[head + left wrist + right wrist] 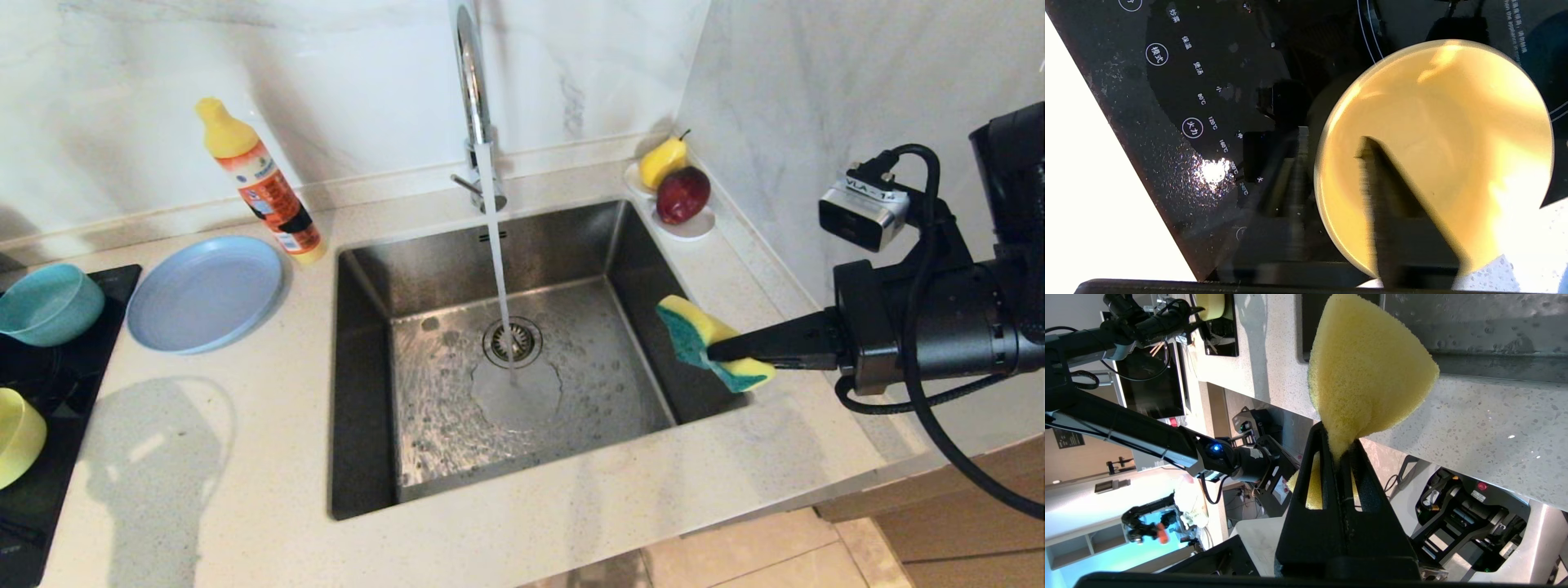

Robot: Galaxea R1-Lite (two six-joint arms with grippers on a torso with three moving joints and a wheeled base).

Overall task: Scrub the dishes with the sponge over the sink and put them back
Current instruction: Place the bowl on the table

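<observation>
Over the sink's right rim, the sponge is clamped by the right gripper; the left gripper's jaws are parted (straddling the yellow bowl's rim).

At the head view's left edge the teal bowl and yellow bowl are cut off, and the left tool is out of frame there.

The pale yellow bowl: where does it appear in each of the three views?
Head view: the pale yellow bowl sits at the left edge, on the black cooktop.
Left wrist view: it fills the middle and right, under the left hand.
Right wrist view: at the top edge, left of centre.
Shared landmark: the black cooktop under the bowl.
</observation>
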